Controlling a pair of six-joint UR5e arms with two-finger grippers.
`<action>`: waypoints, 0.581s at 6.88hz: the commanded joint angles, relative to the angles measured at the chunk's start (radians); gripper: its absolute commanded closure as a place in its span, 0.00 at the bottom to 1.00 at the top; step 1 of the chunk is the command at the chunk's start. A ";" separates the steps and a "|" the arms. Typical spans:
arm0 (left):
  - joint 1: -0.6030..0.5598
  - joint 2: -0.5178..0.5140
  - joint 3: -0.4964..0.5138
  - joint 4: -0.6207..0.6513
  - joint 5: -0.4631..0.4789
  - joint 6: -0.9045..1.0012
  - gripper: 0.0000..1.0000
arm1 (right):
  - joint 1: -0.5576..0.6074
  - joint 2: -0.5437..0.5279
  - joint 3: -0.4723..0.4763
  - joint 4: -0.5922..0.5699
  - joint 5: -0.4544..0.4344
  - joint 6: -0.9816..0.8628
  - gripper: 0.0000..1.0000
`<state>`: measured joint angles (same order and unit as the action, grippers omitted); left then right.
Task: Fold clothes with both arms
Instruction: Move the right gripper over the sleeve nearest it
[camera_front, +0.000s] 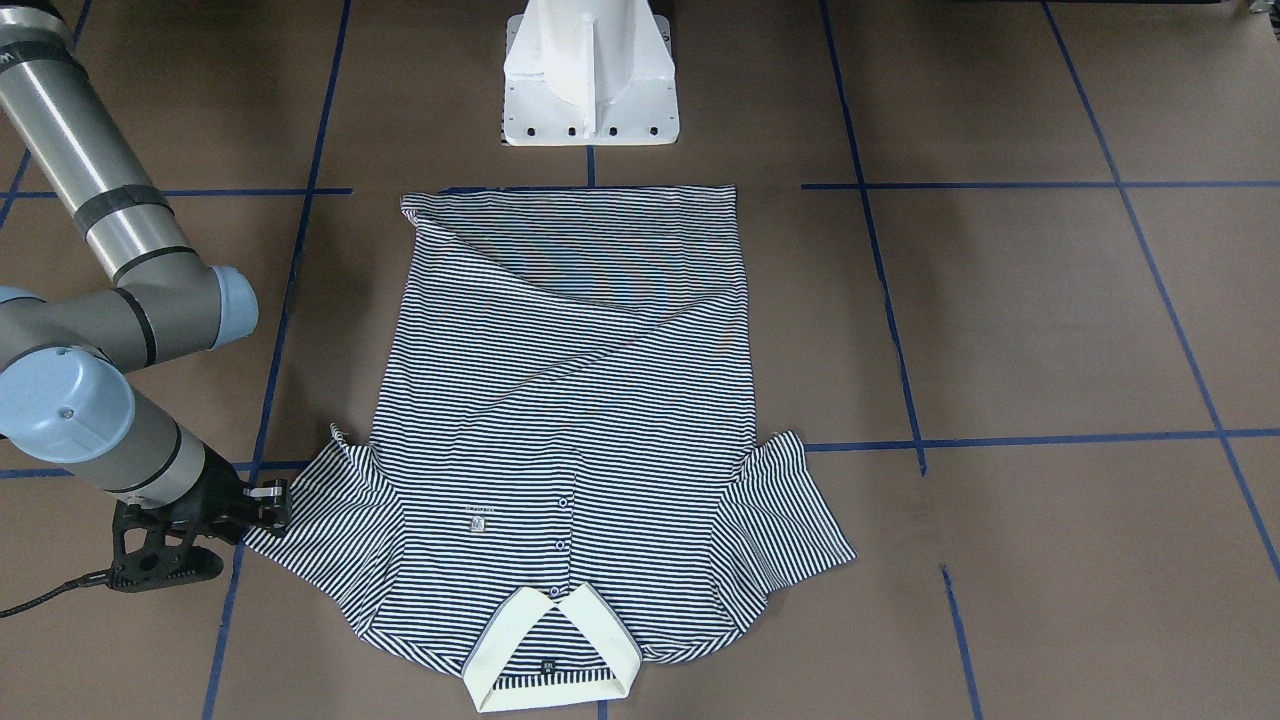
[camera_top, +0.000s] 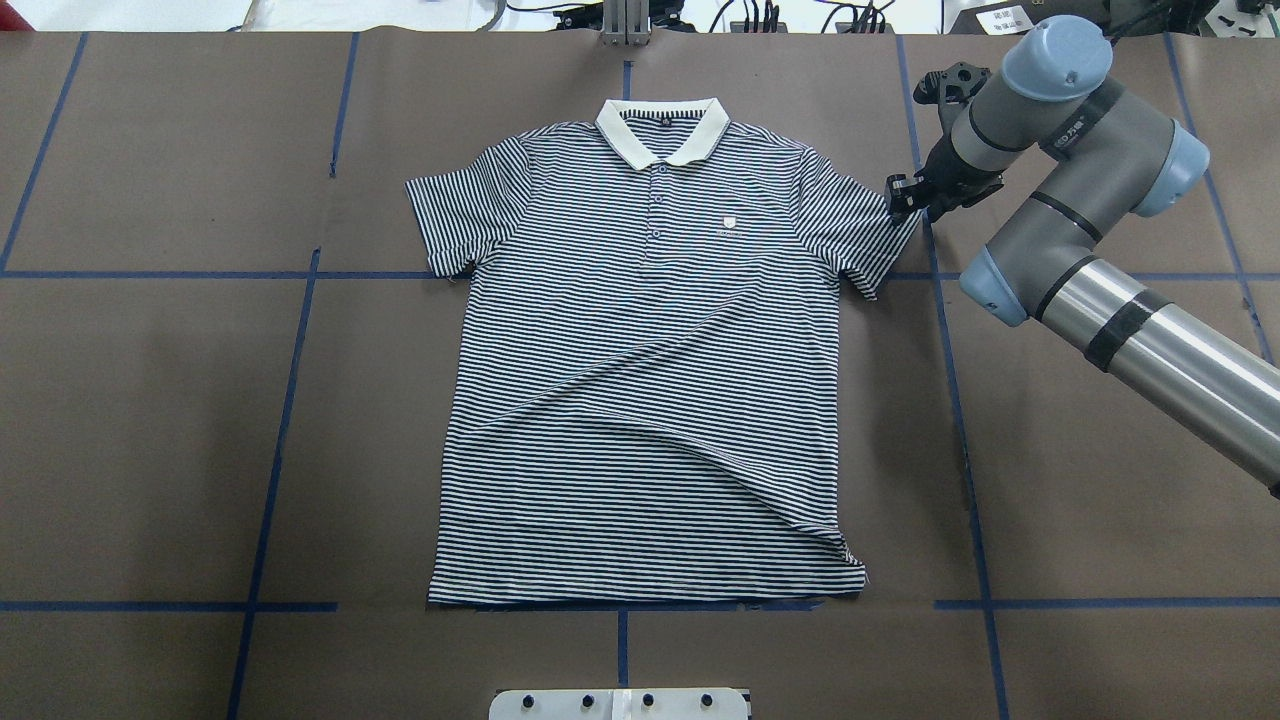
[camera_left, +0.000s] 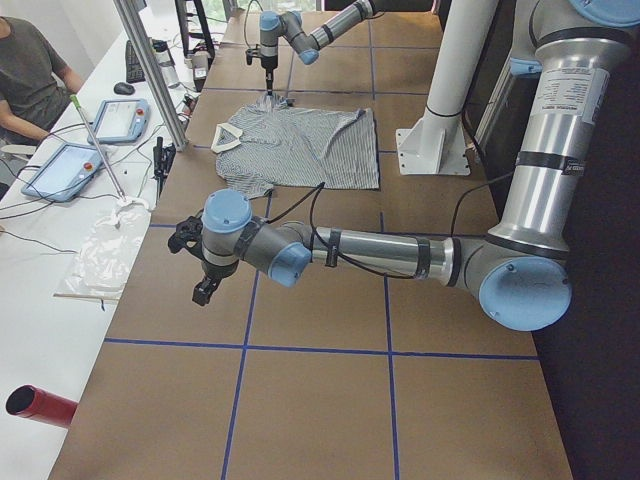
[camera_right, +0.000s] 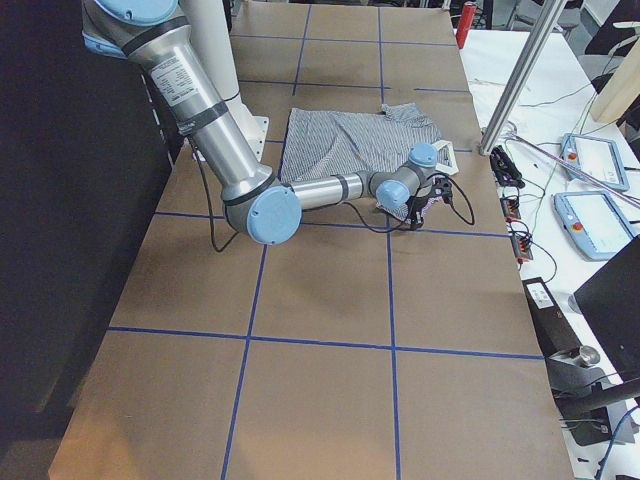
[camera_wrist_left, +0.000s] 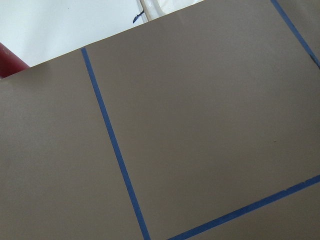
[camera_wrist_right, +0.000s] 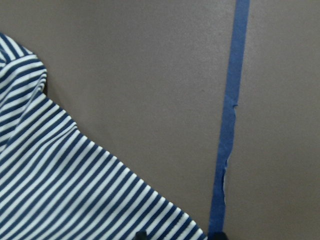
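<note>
Brown papered desk (camera_top: 150, 450) holds the navy-and-white striped polo shirt (camera_top: 640, 380), its sleeve corner between the slightly parted, empty jaws of the black two-finger right end effector (camera_top: 903, 196), which should close squarely on both layers.

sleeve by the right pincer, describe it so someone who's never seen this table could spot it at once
On the brown table one striped polo shirt lies flat, its cream collar at the far end from the robot. The sleeve is the short one on the robot's right side. Unlike the other sleeve, which lies alone, it has the right pincer at its outer hem.
</note>
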<state>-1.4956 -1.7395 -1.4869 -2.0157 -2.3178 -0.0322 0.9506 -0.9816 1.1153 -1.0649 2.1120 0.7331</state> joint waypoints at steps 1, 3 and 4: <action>0.000 -0.002 -0.001 0.000 0.000 0.000 0.00 | -0.001 0.001 0.000 -0.010 0.000 -0.003 0.83; 0.000 -0.002 -0.001 0.000 0.000 0.000 0.00 | -0.001 0.006 0.001 -0.013 0.000 -0.003 1.00; 0.000 -0.002 -0.001 0.000 0.000 0.000 0.00 | 0.002 0.027 0.008 -0.013 0.000 0.003 1.00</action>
<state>-1.4957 -1.7406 -1.4879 -2.0157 -2.3178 -0.0322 0.9503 -0.9712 1.1177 -1.0774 2.1122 0.7314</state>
